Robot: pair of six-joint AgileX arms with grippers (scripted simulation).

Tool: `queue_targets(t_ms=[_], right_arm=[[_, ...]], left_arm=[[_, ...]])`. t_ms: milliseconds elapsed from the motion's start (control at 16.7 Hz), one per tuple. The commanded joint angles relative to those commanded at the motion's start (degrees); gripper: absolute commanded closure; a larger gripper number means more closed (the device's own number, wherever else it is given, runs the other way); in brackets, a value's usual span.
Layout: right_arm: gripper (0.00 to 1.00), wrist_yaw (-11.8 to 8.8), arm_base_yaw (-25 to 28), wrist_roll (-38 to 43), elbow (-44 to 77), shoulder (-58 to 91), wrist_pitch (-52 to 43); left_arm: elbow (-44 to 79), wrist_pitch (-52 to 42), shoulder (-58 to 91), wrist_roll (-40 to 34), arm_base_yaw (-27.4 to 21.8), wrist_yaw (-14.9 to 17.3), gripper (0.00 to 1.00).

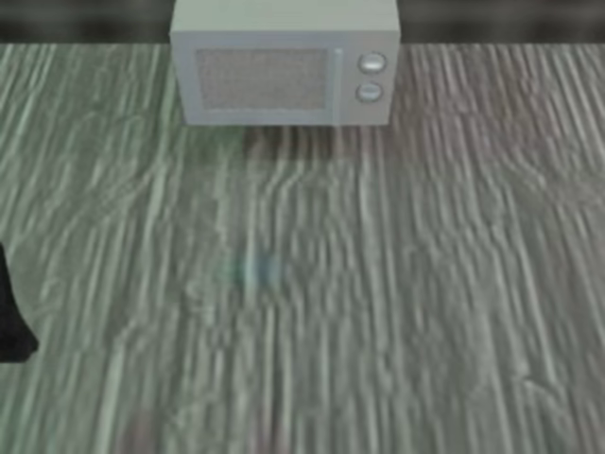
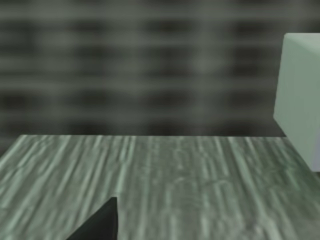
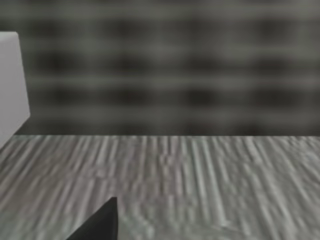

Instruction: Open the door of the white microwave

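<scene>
The small boxy pale-white microwave [image 1: 284, 64] sits at the far edge of the grey wood-grain tabletop [image 1: 312, 312], a little left of centre, its front facing us. The flat pale-white door with the grey speckled mesh window [image 1: 257, 78] lies flush and shut, covering most of that front; two round silver-grey knobs [image 1: 371, 77] stack to its right.

Our left arm shows in the top view only as a dark shape [image 1: 11, 326] at the near left edge, well apart from the microwave. The left claw [image 2: 100, 225] appears in its wrist view as a single dark tip over the tabletop, with a corner of the microwave body off to one side; we cannot tell whether it is open or closed. The right claw [image 3: 100, 225] likewise shows just a tip in its own wrist view, and the same holds; that arm is out of the top view.

The task looks not yet begun. No handle stands out on the door, so we judge the risk lies in catching its edge: a claw could slide off the smooth panel, or shove the light box backward off the far edge. Reaching toward the knob side would miss the door. Nothing stands between arms and microwave.
</scene>
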Motion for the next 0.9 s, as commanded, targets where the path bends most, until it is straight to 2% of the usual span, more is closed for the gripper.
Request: queue_targets(t_ms=[180,360,600,900], right_arm=[[0.00,0.00,0.00,0.00,0.00,0.00,0.00],[0.00,0.00,0.00,0.00,0.00,0.00,0.00],[0.00,0.00,0.00,0.00,0.00,0.00,0.00],[0.00,0.00,0.00,0.00,0.00,0.00,0.00]], left_arm=[[0.56,-0.01,0.57,-0.15,-0.31,-0.26,0.00],[5.56,-0.13,5.95,-1.44,-3.04,-2.67,0.00],[18.16,-0.47,21.52,-4.73,-9.71,-8.77,0.00],[39.15,-0.77,50.45,-10.41,-20.75,-18.72,0.00]])
